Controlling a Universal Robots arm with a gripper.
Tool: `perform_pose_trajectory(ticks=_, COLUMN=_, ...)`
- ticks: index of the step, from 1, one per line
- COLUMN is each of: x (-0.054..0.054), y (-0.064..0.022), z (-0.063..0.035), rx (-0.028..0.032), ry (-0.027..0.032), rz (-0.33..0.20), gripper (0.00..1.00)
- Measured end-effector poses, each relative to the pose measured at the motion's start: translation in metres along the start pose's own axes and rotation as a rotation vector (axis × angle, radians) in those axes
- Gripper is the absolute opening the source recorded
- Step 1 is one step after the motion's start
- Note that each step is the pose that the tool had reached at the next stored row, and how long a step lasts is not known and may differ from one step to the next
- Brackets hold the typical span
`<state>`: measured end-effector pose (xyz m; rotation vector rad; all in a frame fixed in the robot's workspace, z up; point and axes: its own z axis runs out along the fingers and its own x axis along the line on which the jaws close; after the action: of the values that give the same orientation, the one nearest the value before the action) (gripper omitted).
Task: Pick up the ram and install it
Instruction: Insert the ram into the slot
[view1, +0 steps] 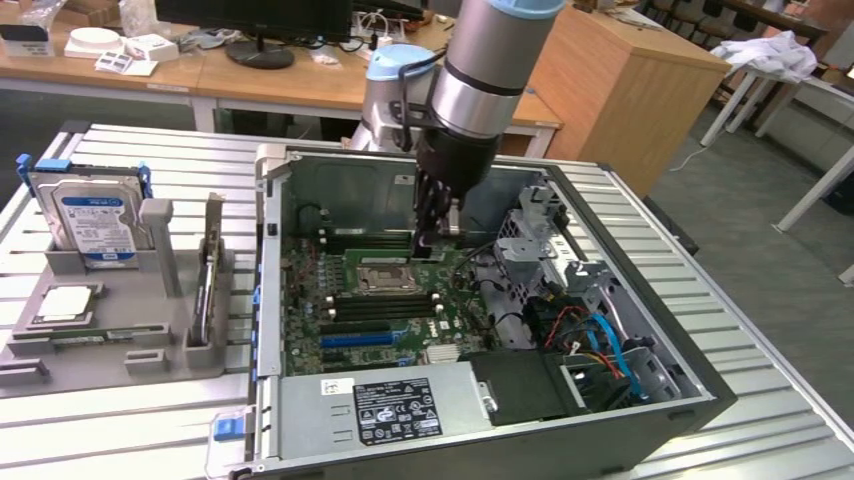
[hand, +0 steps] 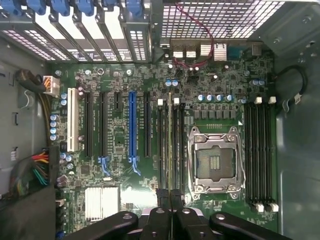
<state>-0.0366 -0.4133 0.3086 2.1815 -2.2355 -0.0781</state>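
My gripper (view1: 430, 238) reaches down into the open computer case (view1: 694, 390), just behind the CPU socket (view1: 378, 281) on the motherboard. In the wrist view the gripper (hand: 170, 196) is shut on the ram (hand: 170, 145), a thin green stick seen edge-on. The stick runs parallel to the black memory slots (hand: 162, 145) beside the CPU socket (hand: 216, 162) and sits in line with them. Whether it touches a slot I cannot tell. In the exterior view the ram is visible at the fingertips.
A grey fixture tray (view1: 107, 345) on the exterior view's left holds a blue-labelled hard drive (view1: 94, 220) and a thin board (view1: 207, 290) standing on edge. Inside the case are the drive cage (view1: 541, 235), cables (view1: 601, 340) and the power supply (view1: 380, 405). More memory slots (hand: 260, 155) lie beyond the socket.
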Motion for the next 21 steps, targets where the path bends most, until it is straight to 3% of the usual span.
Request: perform_pose_trajectory(ticks=21, x=0.001, y=-0.0014, z=0.0292, rx=0.0001, ry=-0.0001, rz=0.0, gripper=0.12)
